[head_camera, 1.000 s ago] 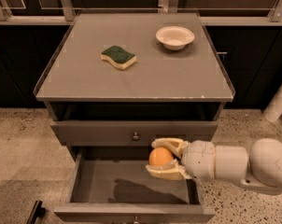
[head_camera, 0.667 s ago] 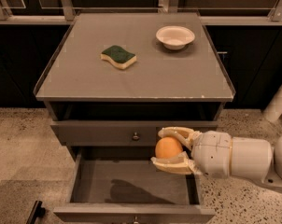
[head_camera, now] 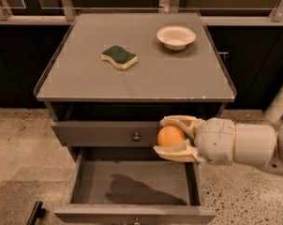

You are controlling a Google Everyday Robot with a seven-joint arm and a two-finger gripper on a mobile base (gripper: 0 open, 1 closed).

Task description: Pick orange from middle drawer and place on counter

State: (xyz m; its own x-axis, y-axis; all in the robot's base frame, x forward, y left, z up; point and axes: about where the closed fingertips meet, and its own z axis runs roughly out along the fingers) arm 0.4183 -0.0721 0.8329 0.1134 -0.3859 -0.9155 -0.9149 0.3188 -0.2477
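The orange [head_camera: 169,136] is small, round and smooth, held between the cream fingers of my gripper [head_camera: 167,137]. The gripper is shut on it and hovers above the back right of the open middle drawer [head_camera: 132,184], level with the shut drawer front above. My white arm comes in from the right. The drawer's grey floor shows only the arm's shadow. The counter [head_camera: 146,71] is the flat grey top of the cabinet, above and behind the gripper.
A green-and-yellow sponge [head_camera: 118,56] lies left of centre on the counter. A white bowl [head_camera: 175,36] stands at its back right. The shut upper drawer has a small knob [head_camera: 136,137]. Speckled floor surrounds the cabinet; dark cabinets stand behind.
My gripper has lifted the orange up out of the drawer and slightly right, from drawer-opening level to the height of the upper drawer front.
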